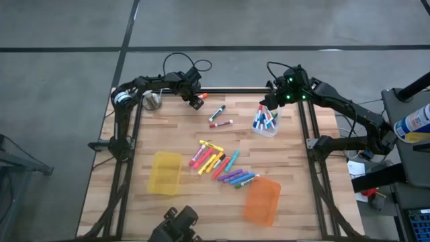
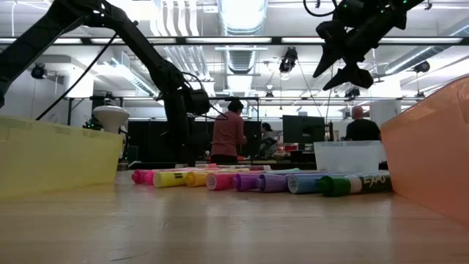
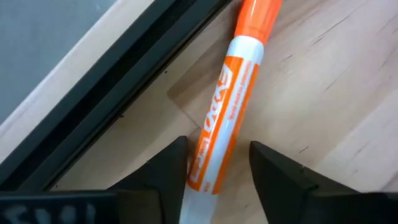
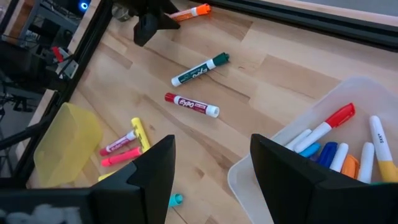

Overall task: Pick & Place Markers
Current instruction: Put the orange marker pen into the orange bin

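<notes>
— Two arms up; which is nearer the orange marker (image 3: 227, 102)?

— My left gripper (image 3: 217, 177). It sits at the table's far edge, fingers apart, straddling the marker's tail end.

— Its long axis?

— Runs straight ahead between my fingers, beside the black rail (image 3: 118, 87). Closing should pinch it across, I judge.

— Your right gripper (image 4: 211, 180)?

— Open, idle above the clear bin (image 4: 298, 180).

Near the far edge of the table (image 1: 295, 195): one marker (image 3: 225, 106) between the spread fingers of the left gripper (image 1: 195, 102), two markers (image 1: 219, 117) just right of it. Farther right, clear bin (image 1: 266, 128) holding several markers, under the right gripper (image 1: 274, 101). Mid-table, a loose cluster of markers (image 1: 220, 163), flanked by two bins (image 1: 164, 173) nearer the front.
</notes>
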